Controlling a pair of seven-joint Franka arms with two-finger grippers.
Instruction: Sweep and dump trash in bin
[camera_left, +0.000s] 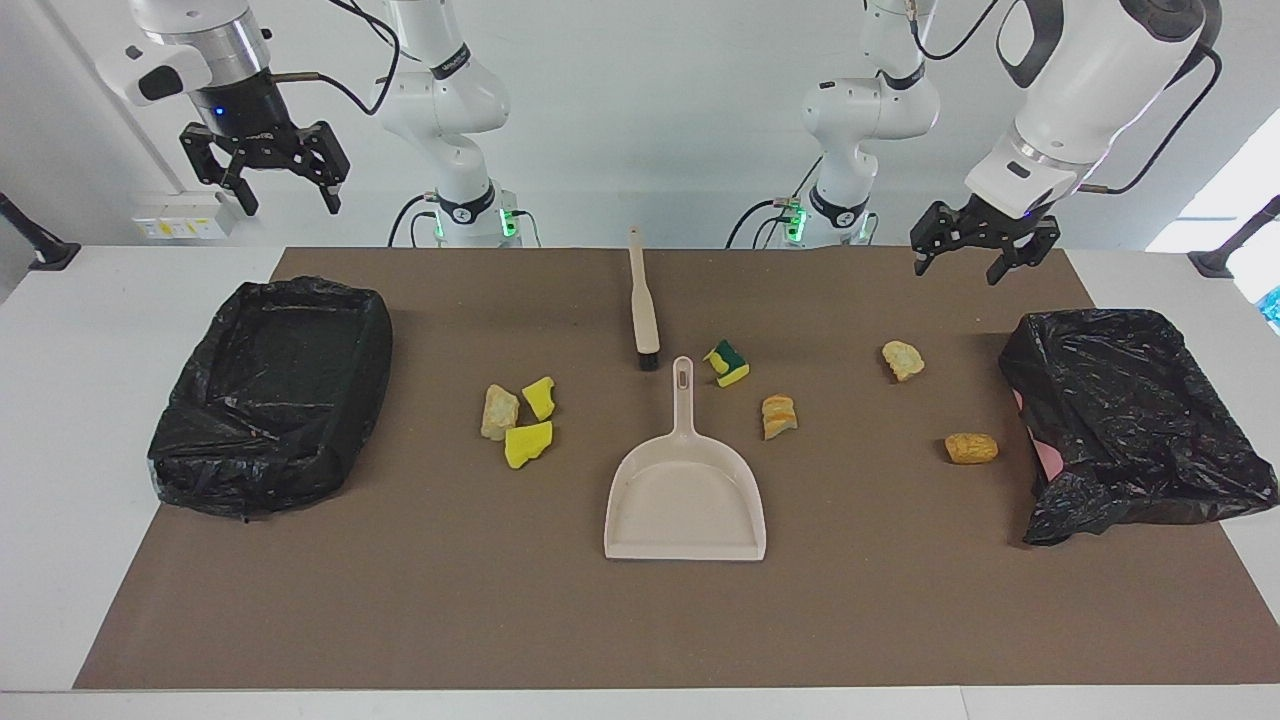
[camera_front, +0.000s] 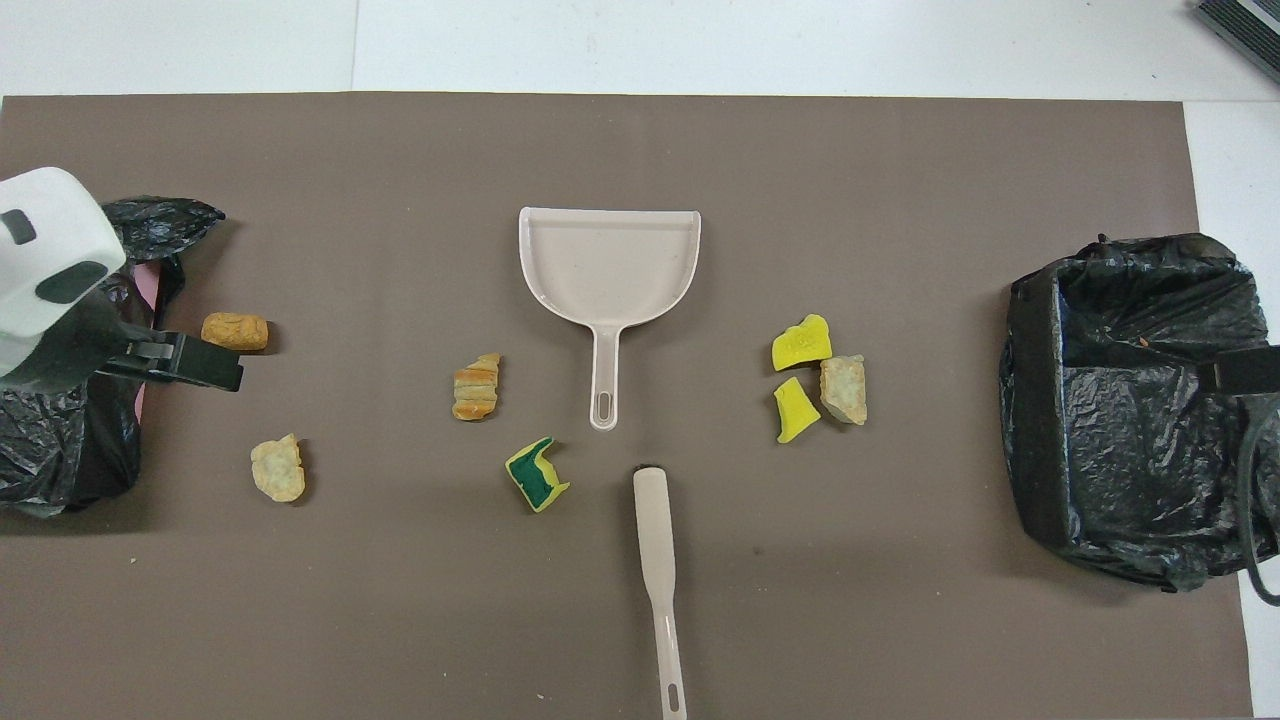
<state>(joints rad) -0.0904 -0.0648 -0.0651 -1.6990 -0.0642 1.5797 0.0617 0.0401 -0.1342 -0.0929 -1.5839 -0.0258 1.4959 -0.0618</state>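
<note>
Brush (camera_left: 643, 305) near the table's (camera_left: 900, 620) robot-side edge; trash (camera_left: 520, 420) scattered mid-table on both sides of the dustpan (camera_left: 685, 500); bins (camera_left: 270, 390) at both ends. Left pincer (camera_left: 968, 252) raised, fingers apart, above the inner edge of the bin at its end; right pincer (camera_left: 265, 175) waits aloft, fingers apart.

In the overhead view the left gripper (camera_front: 215, 368) shows only as a dark tip past its white wrist housing, and that housing covers part of the black-bagged bin (camera_front: 60, 440) at the left arm's end, itself cut by the picture's edge. The bin (camera_front: 1130, 400) at the right arm's end is also clipped; the right gripper (camera_front: 1245, 370) shows over it as one dark block, fingers out of frame. The brush (camera_front: 655, 560) handle's end runs to the bottom edge.
</note>
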